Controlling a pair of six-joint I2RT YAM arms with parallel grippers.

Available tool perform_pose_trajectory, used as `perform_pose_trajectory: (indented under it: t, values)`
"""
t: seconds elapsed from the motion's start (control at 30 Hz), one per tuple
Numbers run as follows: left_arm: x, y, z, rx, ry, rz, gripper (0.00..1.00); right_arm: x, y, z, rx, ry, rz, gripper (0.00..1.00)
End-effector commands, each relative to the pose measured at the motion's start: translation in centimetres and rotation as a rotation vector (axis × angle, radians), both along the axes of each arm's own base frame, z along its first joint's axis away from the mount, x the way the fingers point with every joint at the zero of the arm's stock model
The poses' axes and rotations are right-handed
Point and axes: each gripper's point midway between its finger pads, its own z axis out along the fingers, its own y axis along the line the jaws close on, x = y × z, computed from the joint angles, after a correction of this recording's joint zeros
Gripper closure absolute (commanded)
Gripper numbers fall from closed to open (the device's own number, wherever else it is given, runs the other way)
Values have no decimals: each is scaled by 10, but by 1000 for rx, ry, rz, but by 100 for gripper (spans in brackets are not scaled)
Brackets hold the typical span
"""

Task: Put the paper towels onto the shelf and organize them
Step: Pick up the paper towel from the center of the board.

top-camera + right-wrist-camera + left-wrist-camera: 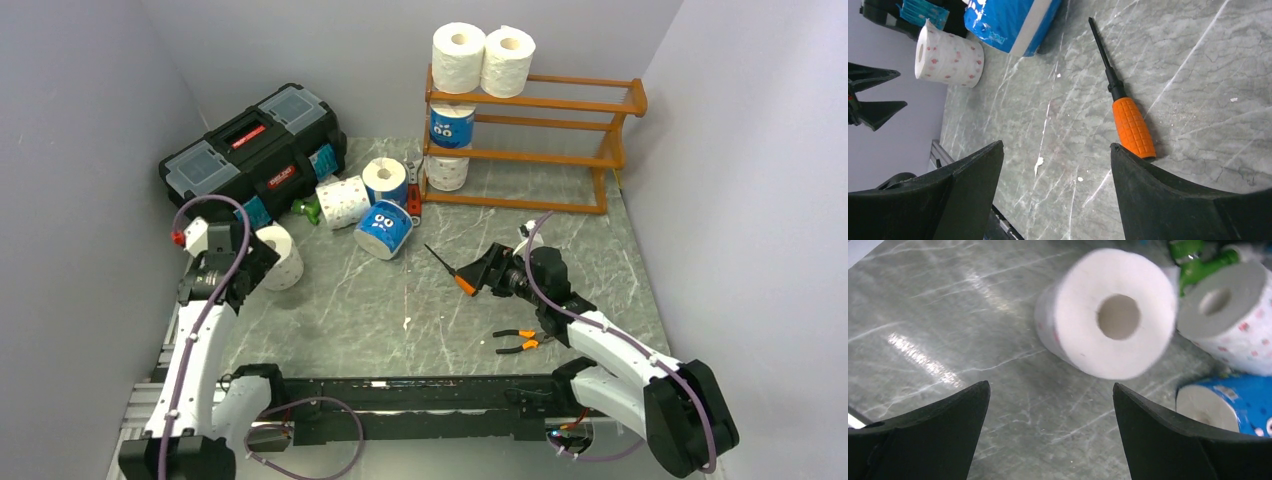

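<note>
A white roll (1108, 315) lies beyond the left fingers (938, 425), apparently untouched.

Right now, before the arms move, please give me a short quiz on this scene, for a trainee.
1. How many rolls lie on the top tier of the shelf?
2. True or false: the right gripper is open, near the screwdriver.
3. The roll nearest the left gripper is: A white, B blue, C on the shelf.
Key: 1. two; 2. true; 3. A.
</note>
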Motion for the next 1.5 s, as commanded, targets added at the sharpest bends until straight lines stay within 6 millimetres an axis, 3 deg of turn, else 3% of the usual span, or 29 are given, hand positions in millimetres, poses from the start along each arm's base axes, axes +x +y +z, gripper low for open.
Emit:
perform_pose_trajectory:
  t: [0.0, 0.2, 0.7, 1.0, 1.47]
  values:
    - [-6, 10, -1, -101, 17, 87, 1, 1, 5, 17, 21, -65, 35, 20]
    - [-2, 20, -7, -157, 23, 154, 1, -5, 8, 15, 40, -56, 62, 20]
    - [40, 26, -11, -232, 8, 165, 3, -4, 5, 13, 36, -66, 41, 21]
    - [47, 34, 5, -199, -31, 175, 3, -3, 4, 13, 31, -71, 40, 21]
    - [59, 33, -10, -216, -9, 166, 10, -4, 3, 12, 30, -67, 36, 21]
